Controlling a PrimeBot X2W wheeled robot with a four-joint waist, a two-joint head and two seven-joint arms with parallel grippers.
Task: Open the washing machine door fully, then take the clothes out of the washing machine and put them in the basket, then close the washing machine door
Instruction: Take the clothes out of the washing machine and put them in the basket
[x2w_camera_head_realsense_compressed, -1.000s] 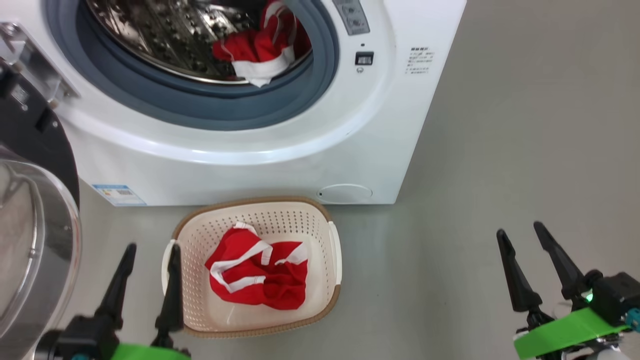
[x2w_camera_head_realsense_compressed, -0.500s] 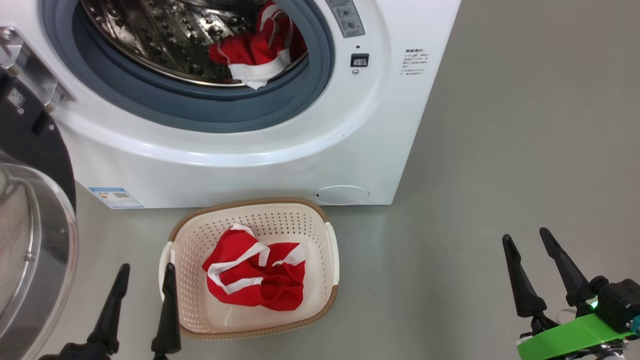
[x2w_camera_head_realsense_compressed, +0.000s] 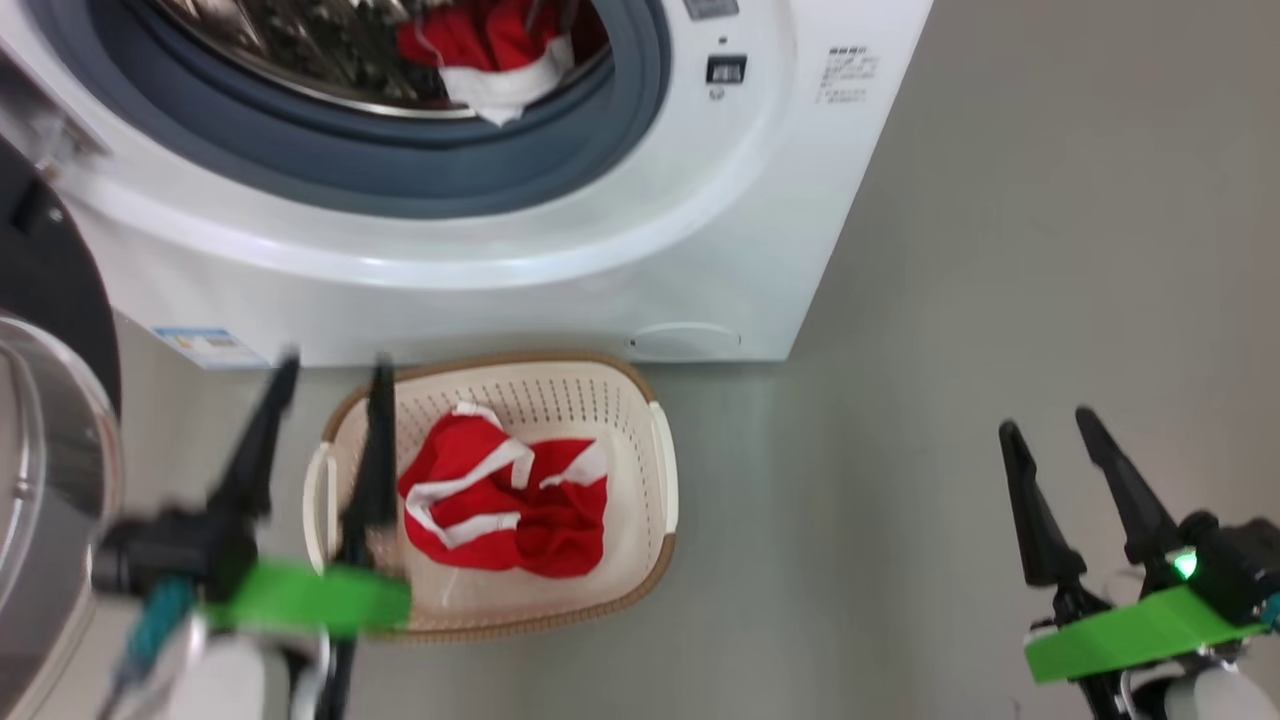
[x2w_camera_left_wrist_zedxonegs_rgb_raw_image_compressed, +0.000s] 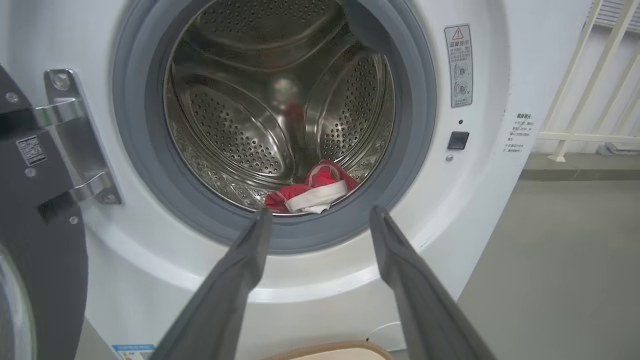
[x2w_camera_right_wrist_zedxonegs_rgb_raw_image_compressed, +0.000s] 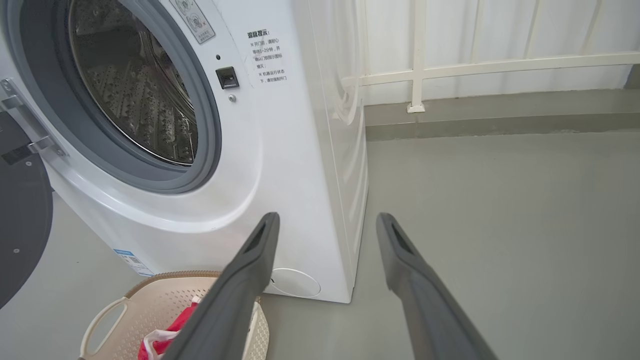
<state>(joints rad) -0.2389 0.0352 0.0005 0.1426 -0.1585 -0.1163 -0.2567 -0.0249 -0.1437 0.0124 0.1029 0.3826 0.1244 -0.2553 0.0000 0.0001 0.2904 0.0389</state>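
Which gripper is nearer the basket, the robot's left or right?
Left. The left gripper hovers at the basket's left rim, one of its fingers crossing it in the head view; the right gripper is off to the basket's right, above bare floor.

The left claw has swung forward, tips now by the far left corner of the basket.

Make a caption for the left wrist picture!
Open left end effector faces the washing machine, red clothes lying in its drum.
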